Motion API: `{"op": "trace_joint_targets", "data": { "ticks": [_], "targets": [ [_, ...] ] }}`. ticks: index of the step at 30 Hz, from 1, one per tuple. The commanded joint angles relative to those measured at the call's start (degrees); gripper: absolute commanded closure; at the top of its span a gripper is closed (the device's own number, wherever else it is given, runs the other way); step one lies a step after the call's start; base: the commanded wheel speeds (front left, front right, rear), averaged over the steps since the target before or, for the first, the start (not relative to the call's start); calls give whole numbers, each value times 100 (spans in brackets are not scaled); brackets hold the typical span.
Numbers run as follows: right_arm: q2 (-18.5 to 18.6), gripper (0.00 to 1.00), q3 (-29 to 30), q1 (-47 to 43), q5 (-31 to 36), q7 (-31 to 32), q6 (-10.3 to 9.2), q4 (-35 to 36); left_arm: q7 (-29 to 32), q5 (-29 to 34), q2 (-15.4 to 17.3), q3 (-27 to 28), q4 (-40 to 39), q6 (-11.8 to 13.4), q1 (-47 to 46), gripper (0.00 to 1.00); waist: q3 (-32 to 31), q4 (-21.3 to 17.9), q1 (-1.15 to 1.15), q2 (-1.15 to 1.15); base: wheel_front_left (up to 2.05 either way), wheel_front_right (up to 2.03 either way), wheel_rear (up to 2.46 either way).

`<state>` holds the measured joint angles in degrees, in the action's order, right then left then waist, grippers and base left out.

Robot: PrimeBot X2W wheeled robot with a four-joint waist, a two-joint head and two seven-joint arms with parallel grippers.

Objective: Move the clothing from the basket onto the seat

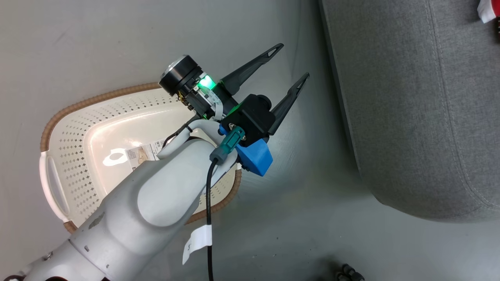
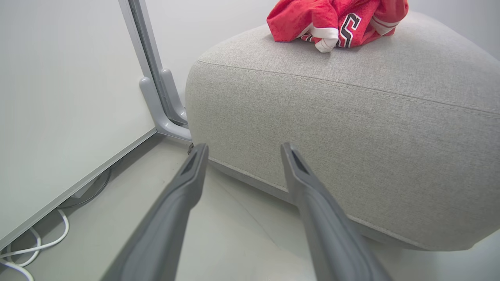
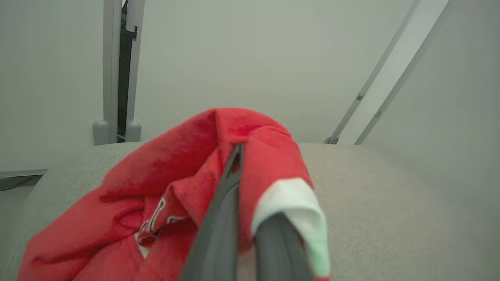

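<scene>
Under the left claw lies a smooth grey floor with a dull sheen under soft, even light. Ahead of that claw and to its left stands a pale wall panel with a grey rail along its base. Just past its left fingertip a grey metal post stands on a rounded foot bracket. White cables curl on the floor at the claw's near left. Beyond the right claw is a plain pale wall. Two grey uprights stand to its upper left and a pale slanted bar to its upper right.
</scene>
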<state>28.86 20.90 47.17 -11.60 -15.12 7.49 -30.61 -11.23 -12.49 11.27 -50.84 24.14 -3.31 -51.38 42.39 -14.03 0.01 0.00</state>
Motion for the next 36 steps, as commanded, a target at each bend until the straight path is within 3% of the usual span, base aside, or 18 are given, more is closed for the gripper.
{"op": "trace_joint_targets", "data": {
  "ticks": [1, 7, 8, 16, 26, 30, 36],
  "targets": [
    [-48, 100, -3, -65, 38, -4, 1, -87, 3, 22, 39, 1, -24, 24, -81, 0, 8, 6, -1, 0, 0, 0, 0],
    [-249, 100, -83, -199, -7, -4, 1, -638, 2, -17, 78, -16, -59, 43, -96, 0, 16, 24, -1, 0, 0, 0, 0],
    [-268, 0, -96, -196, -15, -4, 1, -661, -1, -24, 81, -20, -54, 52, -87, 0, 2, 19, -1, 0, 0, 0, 0],
    [-446, 0, -91, -767, -47, -4, 1, -338, -190, -172, -15, -20, 80, 124, 156, 0, -478, 14, -1, 0, 0, 0, 0],
    [-1016, 0, -32, -2174, 33, -4, 1, 1044, -384, -463, -146, 202, 310, 271, 638, 0, -1466, 68, -1, 0, 0, 0, 0],
    [-1224, 0, -403, -2586, -62, -4, 1, 1751, -400, -601, -143, 511, 207, 403, 987, 0, -1971, 184, -1, 0, 0, 0, 0],
    [-1451, 0, -1054, -2892, -173, -4, 1, 2208, -401, -656, -44, 1075, -61, 578, 1543, 0, -2490, 480, -1, 0, 0, 0, 0]
  ]
}}
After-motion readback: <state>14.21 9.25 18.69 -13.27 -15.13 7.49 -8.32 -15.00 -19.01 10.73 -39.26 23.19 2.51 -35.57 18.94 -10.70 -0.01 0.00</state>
